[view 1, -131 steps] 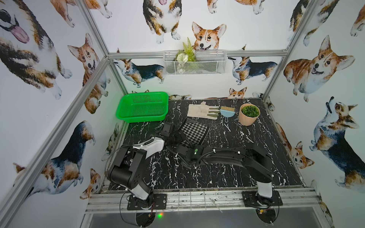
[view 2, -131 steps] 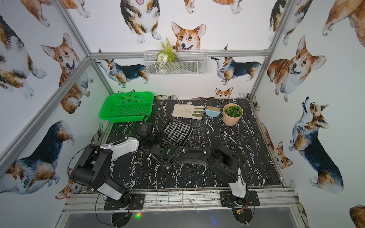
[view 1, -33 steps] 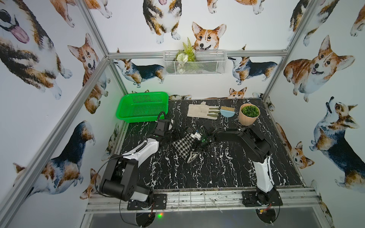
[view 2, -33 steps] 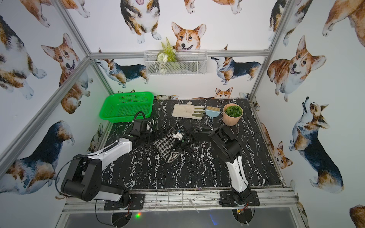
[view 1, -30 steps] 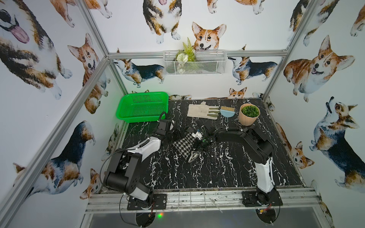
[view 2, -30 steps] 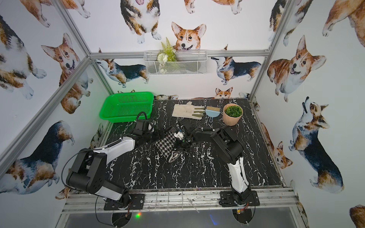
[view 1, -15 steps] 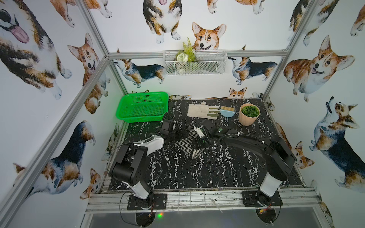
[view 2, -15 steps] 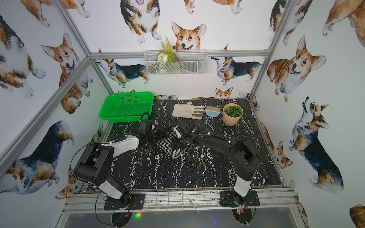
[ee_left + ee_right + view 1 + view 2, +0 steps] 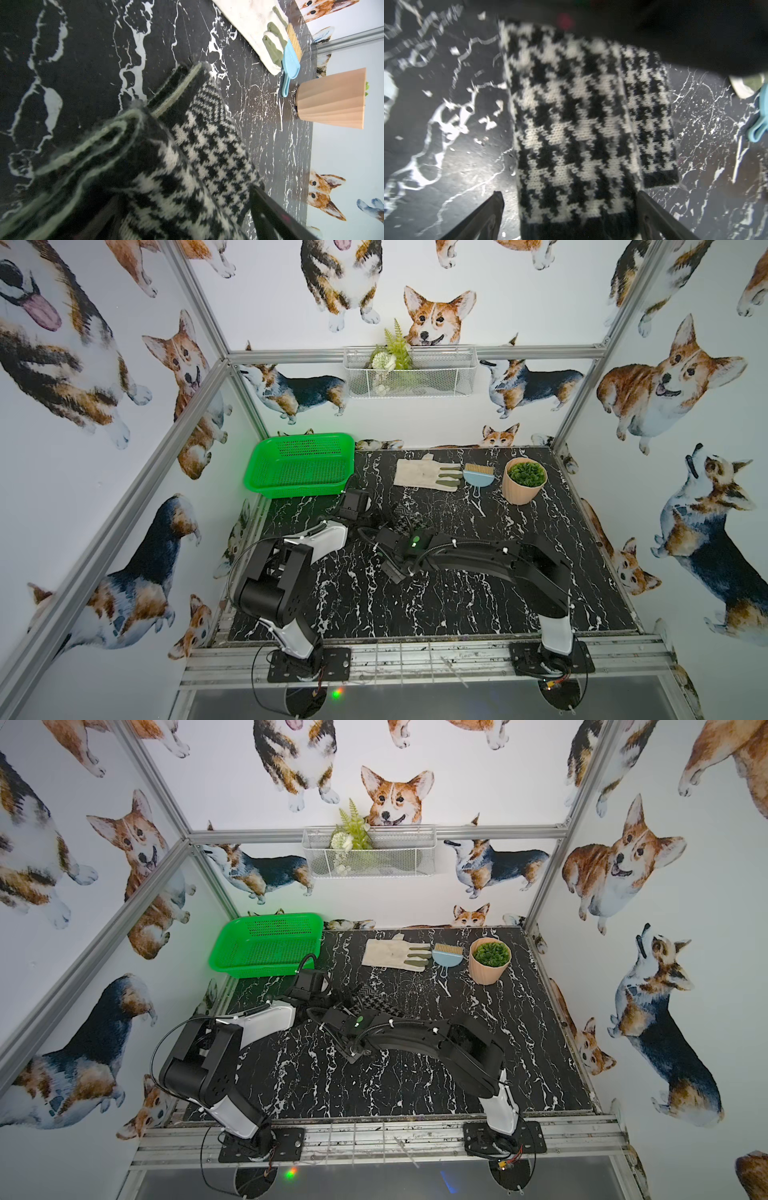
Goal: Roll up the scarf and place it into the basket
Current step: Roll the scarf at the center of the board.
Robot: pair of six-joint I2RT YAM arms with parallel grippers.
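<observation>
The scarf, black-and-white houndstooth with cream edging, lies partly rolled on the black marble table. In both top views only a small patch of the scarf shows between the two wrists. My right gripper is open, with one finger on each side of the roll's near end and a gap on one side. My left gripper is open wide at the roll's spiral end, and the scarf fills the space between its fingers. The green basket stands apart at the back left with nothing in it.
An off-white work glove, a small blue brush and a peach pot with a green plant stand in a row along the back. A white wire basket hangs on the back wall. Metal frame posts stand at the table's corners.
My right gripper has opened and let go of the scarf's fold. Its arm has swung across in front of the scarf. The scarf now lies more compact.
</observation>
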